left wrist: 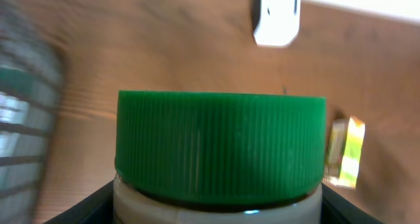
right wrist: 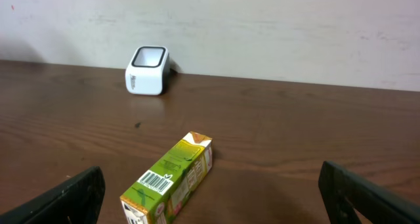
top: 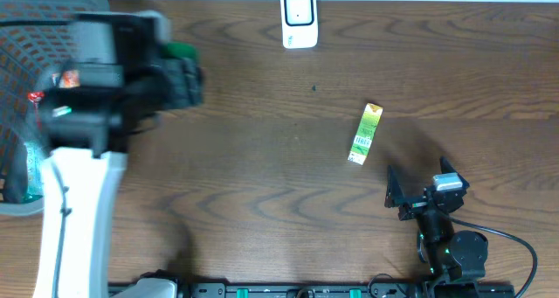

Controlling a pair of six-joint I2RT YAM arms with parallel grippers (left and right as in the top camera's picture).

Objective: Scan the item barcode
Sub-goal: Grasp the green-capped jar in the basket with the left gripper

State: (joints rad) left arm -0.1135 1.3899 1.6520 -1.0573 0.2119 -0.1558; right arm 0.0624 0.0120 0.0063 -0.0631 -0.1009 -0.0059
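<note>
The desk (top: 262, 158) is dark brown wood with a wavy grain running along its length. The left arm (top: 79, 211), with a smooth white shell, reaches from the near edge up the left side. Beside it, at the far-left corner, sits a grey mesh basket (top: 26, 36) of open plastic lattice, blurred in the wrist view.

The left gripper (top: 185, 78) is black and blocky. Its fingers (left wrist: 79, 207) are pressed against the two sides of a green-capped container (left wrist: 220, 145) held above the left part of the desk. The container's cap is a wide round disc with fine vertical ribs, and a pale, smooth neck shows just under it. The rest of its body is hidden.

The right gripper (top: 421, 186) sits near the near-right corner. Its dark fingers (right wrist: 65, 198) are spread wide and touch nothing.

A carton (top: 366, 134) lies flat on the right half of the desk, between the far edge and the right gripper and apart from both. It is a slim rectangular cardboard box, lime green shading to yellow, with a folded end. A black-and-white barcode (right wrist: 153, 180) shows on its upper face near the end that points to the near edge.

A scanner (top: 299, 18) stands at the middle of the far edge. It is a small white plastic block with rounded corners and a dark-framed window.
</note>
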